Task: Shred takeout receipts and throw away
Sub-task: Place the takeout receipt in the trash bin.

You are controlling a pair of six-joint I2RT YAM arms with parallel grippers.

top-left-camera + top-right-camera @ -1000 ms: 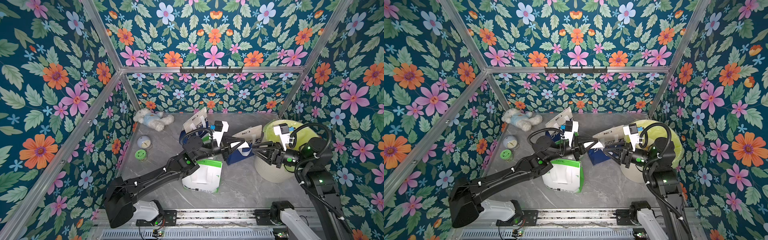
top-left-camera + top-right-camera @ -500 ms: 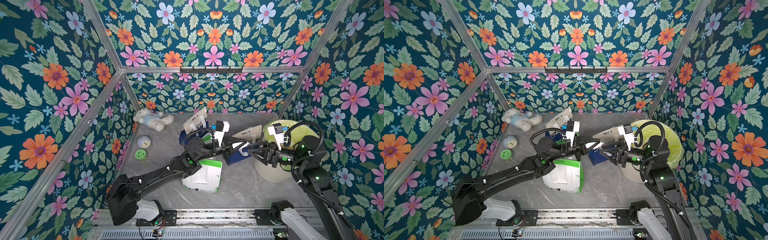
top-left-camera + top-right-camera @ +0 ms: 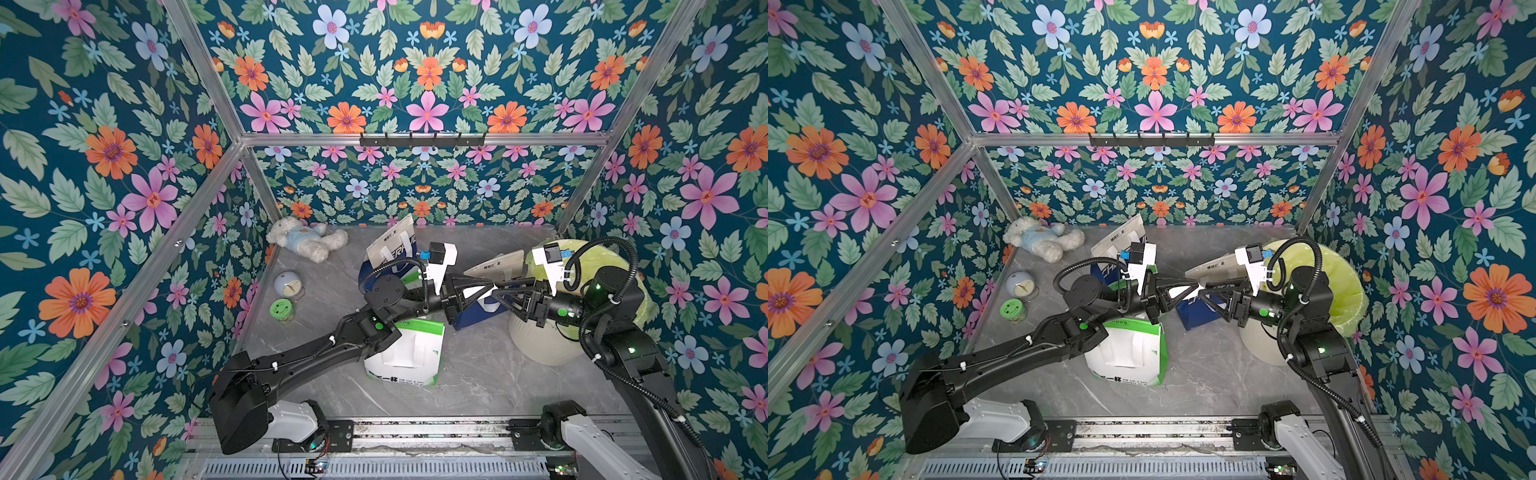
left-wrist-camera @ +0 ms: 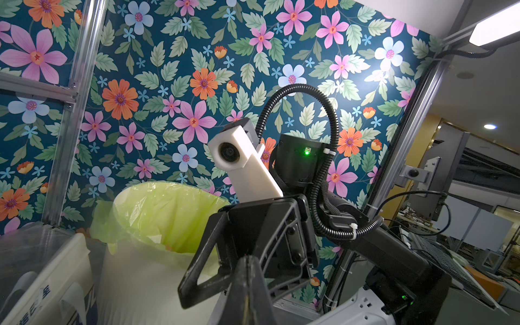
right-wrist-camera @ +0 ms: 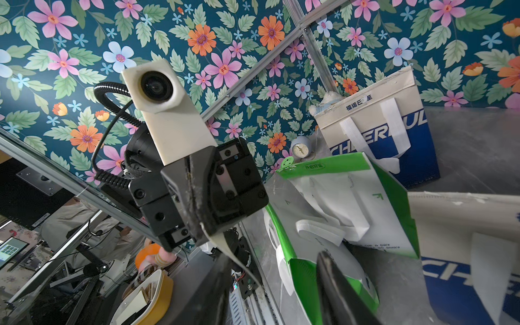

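Observation:
A takeout receipt (image 3: 473, 293), a thin white sheet, hangs in the air between my two arms, above the bags. My left gripper (image 3: 490, 287) is shut on it; in the right wrist view the receipt (image 5: 225, 247) sticks out edge-on from those closed jaws. My right gripper (image 3: 497, 292) faces the left one tip to tip. It is open, and its fingers (image 4: 202, 264) straddle the left jaws' tip and the sheet's free end without pinching it. The cream trash bin (image 3: 548, 345) with a yellow-green liner (image 4: 157, 213) stands under the right arm.
A white-and-green bag (image 3: 415, 357) stands below the left arm. Two white-and-blue bags (image 3: 395, 249) (image 3: 498, 266) stand behind the grippers. At the back left lie a teddy bear (image 3: 305, 243), a small clock (image 3: 288, 285) and a green-lidded jar (image 3: 280, 309).
The right gripper moved left, closer to the left gripper's tip, and its fingers widened, then narrowed again. The left arm stayed put, still shut on the receipt.

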